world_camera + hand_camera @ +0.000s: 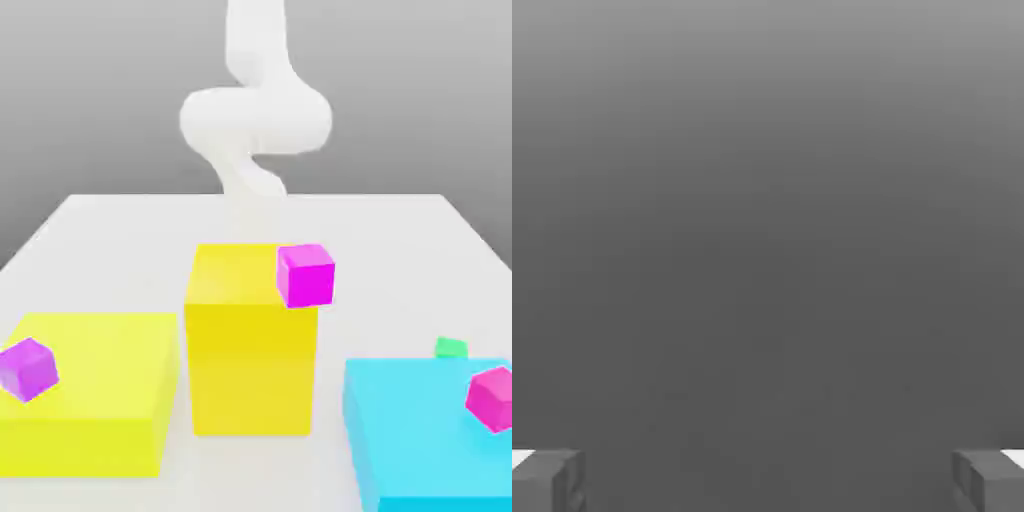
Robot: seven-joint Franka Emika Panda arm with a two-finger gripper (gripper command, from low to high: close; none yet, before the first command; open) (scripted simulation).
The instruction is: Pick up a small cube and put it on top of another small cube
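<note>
one tiny green small cube (pixel 451 347) is the thing to lift, and it sits on the desk (pixel 120 225) just behind the far edge of the cyan block (pixel 420 430), toward the exterior view's right, with only its top peeking over that edge. judging by its look, it should be light, rigid and smooth-faced, so it will likely handle easily but could slip or tip if pinched off-centre; the sensible hold is across two opposite flat sides, near the middle, coming straight down from above. it is bright green, sharp-edged and by far the smallest block in view. its target, the violet-purple another small cube (pixel 28 368), rests tilted on the low yellow slab (pixel 100 400) at the exterior view's left, well apart from the green one. between them stands a tall yellow block (pixel 250 340) with a magenta cube (pixel 306 274) at its top corner, and another magenta cube (pixel 492 397) lies on the cyan block. the claw (pixel 768 480) hangs wide open and empty, its two fingertips (pixel 547 480) far apart, while the white arm (pixel 255 110) rises behind the blocks.
</note>
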